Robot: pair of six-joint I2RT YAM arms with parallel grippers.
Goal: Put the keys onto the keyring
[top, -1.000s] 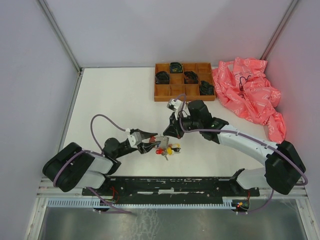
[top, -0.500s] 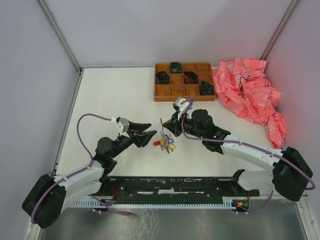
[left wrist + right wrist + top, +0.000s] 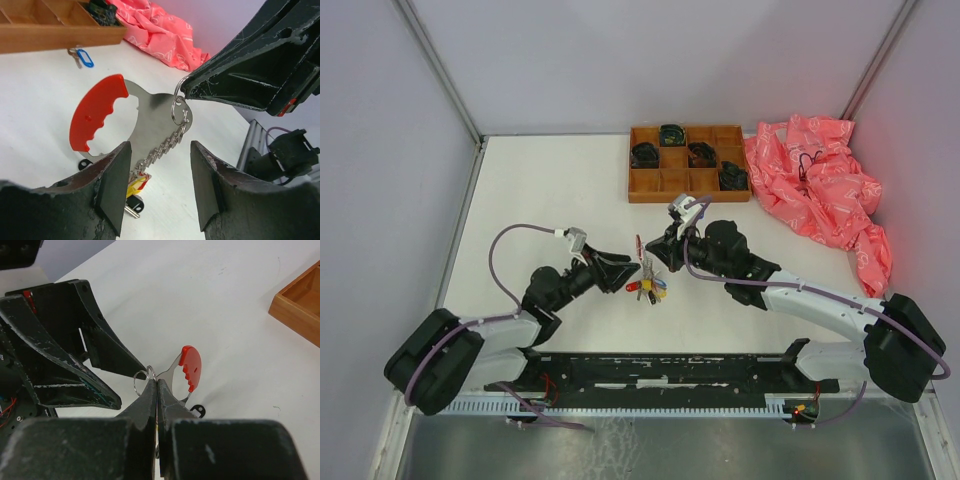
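— So, who's got the keyring (image 3: 178, 107)?
— The right gripper (image 3: 155, 381), clamped on its wire; the keys (image 3: 167, 142) dangle straight below its tips
— And the left gripper (image 3: 161, 155)?
— Half open, empty; they hang just ahead, in line with its gap, long axis downward

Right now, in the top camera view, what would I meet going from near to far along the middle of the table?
Black mounting rail → bunch of keys → wooden tray.
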